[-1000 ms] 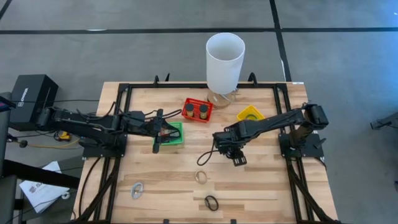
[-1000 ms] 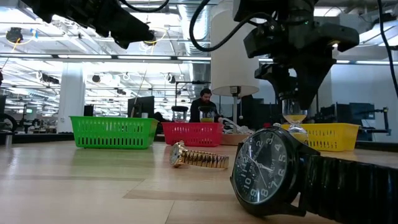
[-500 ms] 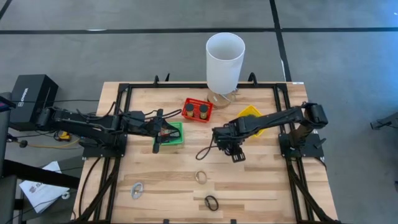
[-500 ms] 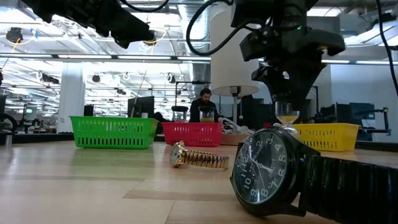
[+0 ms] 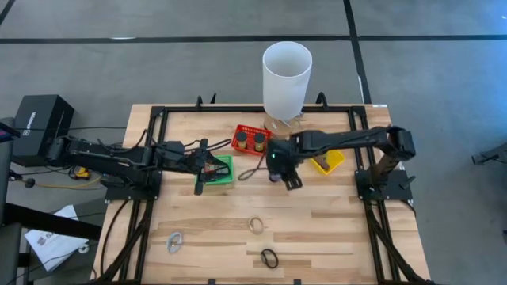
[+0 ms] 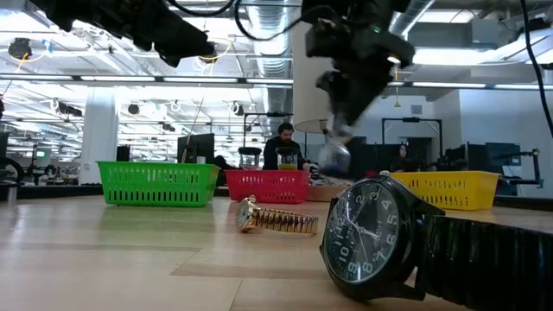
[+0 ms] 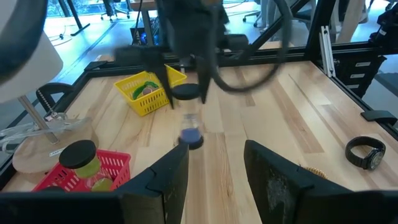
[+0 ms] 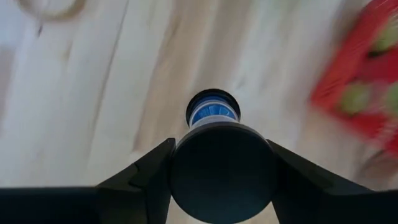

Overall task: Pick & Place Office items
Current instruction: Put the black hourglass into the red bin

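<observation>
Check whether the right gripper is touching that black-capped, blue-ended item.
Touching. In the right wrist view the right gripper has both fingers pressed against the item's black cap, carrying it clear of the table.

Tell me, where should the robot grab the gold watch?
Probably the band, from straight above. The gold watch lies on its edge as a loop on the table, so one finger could drop inside the loop and one outside, pinching the thin band.

Wood table (image 5: 333, 237) w/ 3 baskets: green (image 5: 225, 170), red (image 5: 252, 140), yellow (image 5: 323, 152) (plus watches (image 5: 270, 258)).
</observation>
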`<state>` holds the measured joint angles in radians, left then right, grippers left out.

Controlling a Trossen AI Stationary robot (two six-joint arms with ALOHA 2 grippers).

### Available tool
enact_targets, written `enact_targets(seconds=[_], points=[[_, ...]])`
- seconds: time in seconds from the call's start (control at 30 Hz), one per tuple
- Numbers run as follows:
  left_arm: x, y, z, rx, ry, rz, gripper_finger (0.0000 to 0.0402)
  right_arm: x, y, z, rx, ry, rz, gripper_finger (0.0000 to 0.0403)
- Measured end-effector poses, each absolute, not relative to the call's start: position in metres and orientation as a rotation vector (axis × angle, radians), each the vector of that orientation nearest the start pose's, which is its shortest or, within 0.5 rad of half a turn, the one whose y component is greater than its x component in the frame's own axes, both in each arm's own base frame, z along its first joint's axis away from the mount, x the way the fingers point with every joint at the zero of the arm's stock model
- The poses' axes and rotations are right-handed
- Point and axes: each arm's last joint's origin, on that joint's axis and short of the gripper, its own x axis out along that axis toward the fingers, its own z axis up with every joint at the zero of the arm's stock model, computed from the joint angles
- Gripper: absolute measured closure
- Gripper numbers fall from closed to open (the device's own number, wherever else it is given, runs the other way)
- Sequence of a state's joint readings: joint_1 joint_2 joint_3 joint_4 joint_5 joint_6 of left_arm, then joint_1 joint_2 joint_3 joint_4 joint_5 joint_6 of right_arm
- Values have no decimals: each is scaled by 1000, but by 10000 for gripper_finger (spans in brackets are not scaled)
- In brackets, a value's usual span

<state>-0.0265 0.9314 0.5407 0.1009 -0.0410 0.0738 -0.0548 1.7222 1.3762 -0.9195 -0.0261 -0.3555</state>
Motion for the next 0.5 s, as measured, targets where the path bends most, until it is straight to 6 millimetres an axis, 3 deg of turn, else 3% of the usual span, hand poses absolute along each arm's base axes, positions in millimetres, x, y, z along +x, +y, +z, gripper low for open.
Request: enact_targets(seconds=[0.3,0.5], points=[[205,-4,251,83,282,3,253,360,-54,295,-322,1003,110,202],[205,-4,251,83,277,4,253,360,-71,298,-333,975,76,198]])
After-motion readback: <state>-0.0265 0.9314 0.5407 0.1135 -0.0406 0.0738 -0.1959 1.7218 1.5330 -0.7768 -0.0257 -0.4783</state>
